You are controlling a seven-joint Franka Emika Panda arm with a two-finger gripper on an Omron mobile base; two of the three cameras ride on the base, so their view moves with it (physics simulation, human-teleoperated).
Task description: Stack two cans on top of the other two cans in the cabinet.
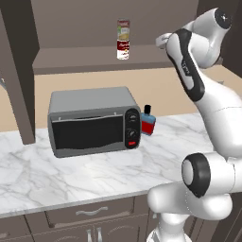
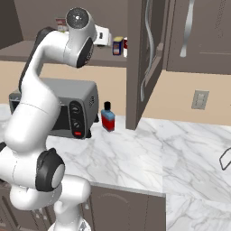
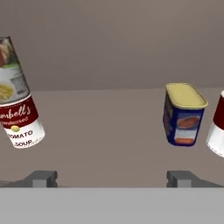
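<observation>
On the cabinet shelf (image 1: 80, 59) the cream-green can (image 1: 123, 27) stands on top of a red-and-white can (image 1: 123, 49). In the hand view this stack is at the left: the cream-green can (image 3: 8, 74) sits over the red-and-white can (image 3: 19, 122). At the right, the blue-and-yellow can (image 3: 183, 113) stands alone on the shelf (image 3: 109, 131). Another red-and-white can (image 3: 217, 129) is cut by the edge. My gripper (image 3: 113, 179) is open and empty, facing the bare shelf between the stack and the blue can. It hovers to the right of the stack (image 1: 163, 41), beside the blue can (image 2: 117, 45).
A grey toaster oven (image 1: 92, 120) sits on the marble counter (image 1: 71, 175) below the shelf. A small red-and-blue bottle (image 1: 148, 122) is at its right. The cabinet's open door (image 2: 144, 58) hangs to the right of the cans. Drawer fronts (image 1: 90, 212) run under the counter.
</observation>
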